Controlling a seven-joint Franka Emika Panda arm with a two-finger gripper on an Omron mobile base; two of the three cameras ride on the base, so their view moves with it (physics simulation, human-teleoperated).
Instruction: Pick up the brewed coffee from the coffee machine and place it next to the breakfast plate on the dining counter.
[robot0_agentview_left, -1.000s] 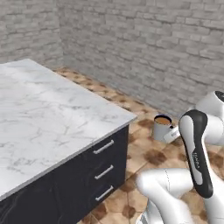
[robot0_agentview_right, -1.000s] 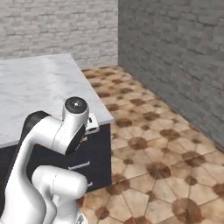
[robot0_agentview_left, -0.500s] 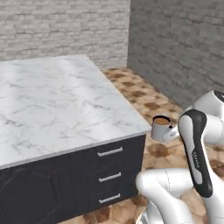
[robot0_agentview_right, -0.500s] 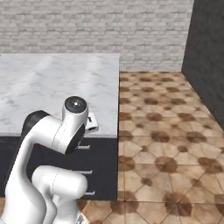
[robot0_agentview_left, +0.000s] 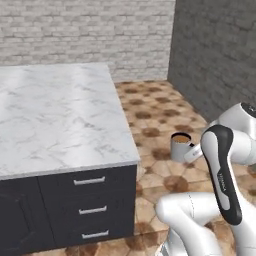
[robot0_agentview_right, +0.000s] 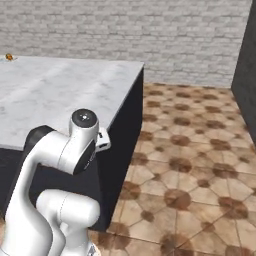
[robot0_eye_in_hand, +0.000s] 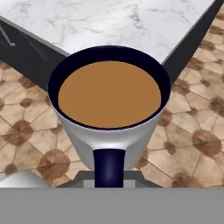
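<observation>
The brewed coffee (robot0_agentview_left: 179, 146) is a small grey mug with brown liquid, hanging upright above the tiled floor to the right of the dining counter (robot0_agentview_left: 55, 115). My gripper (robot0_agentview_left: 186, 150) is shut on the mug's handle. In the hand view the brown coffee (robot0_eye_in_hand: 109, 94) sits close up, with the mug's dark blue handle below the rim, running down between the fingers. The marble counter (robot0_eye_in_hand: 131, 22) lies beyond it. A tiny orange speck (robot0_agentview_right: 9, 57) sits at the far left of the counter (robot0_agentview_right: 65, 95), too small to tell if it is the breakfast plate. The coffee machine is out of view.
Dark drawers with silver handles (robot0_agentview_left: 90, 210) front the island. Brown patterned floor tiles (robot0_agentview_right: 200, 150) stretch to the right. A light brick wall (robot0_agentview_left: 90, 30) stands behind and a darker wall (robot0_agentview_left: 215, 55) to the right.
Both base views have swung, so the counter and walls sit differently in the pictures; that is the camera moving. The mug stays in the shut gripper, in the same place beside the arm.
</observation>
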